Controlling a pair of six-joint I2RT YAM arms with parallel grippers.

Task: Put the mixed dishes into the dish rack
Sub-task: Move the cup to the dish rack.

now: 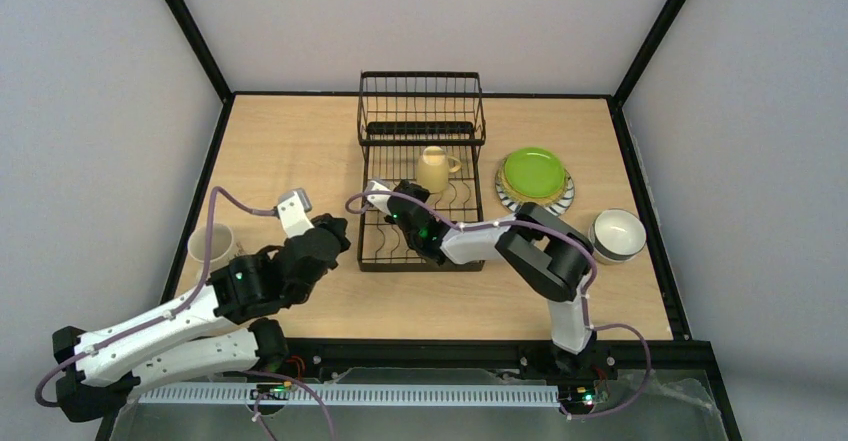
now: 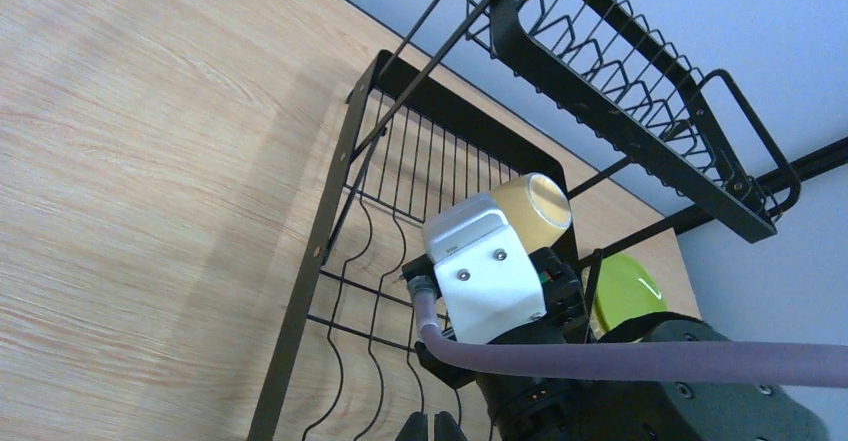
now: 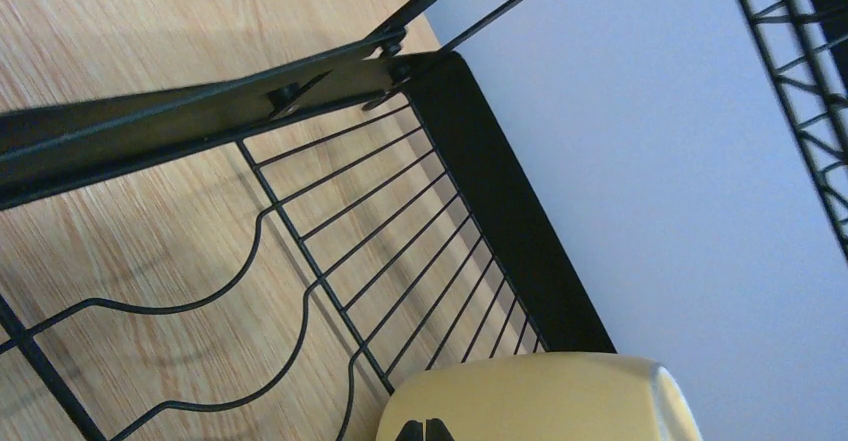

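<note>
- The pale yellow mug (image 1: 434,170) stands on end in the low tray of the dish rack (image 1: 420,129), toward the far side and just near the raised basket. From these angles we cannot tell whether its mouth is up or down.
- The right arm (image 1: 480,238) reaches in over the near half of the rack. The right jaws are together with nothing between them, just short of that mug. We judge that this mug's loading is finished.
- The left arm (image 1: 170,321) lies near-left of the rack. The left jaws are also together and empty, and they point at the rack's left edge.
- Waiting on the surface (image 1: 300,141) are the cream mug (image 1: 212,246) at near left and the lime green plate (image 1: 533,172), which sits on the striped-rim plate (image 1: 565,197) right of the rack. A white bowl (image 1: 617,233) stands farther right and nearer.
- Next, we think the right arm must back out between the wires without nudging the yellow mug. One pair of jaws must then part and take a fresh dish. The cream mug is closest to the left arm, and the plates and the white bowl are closest to the right.
</note>
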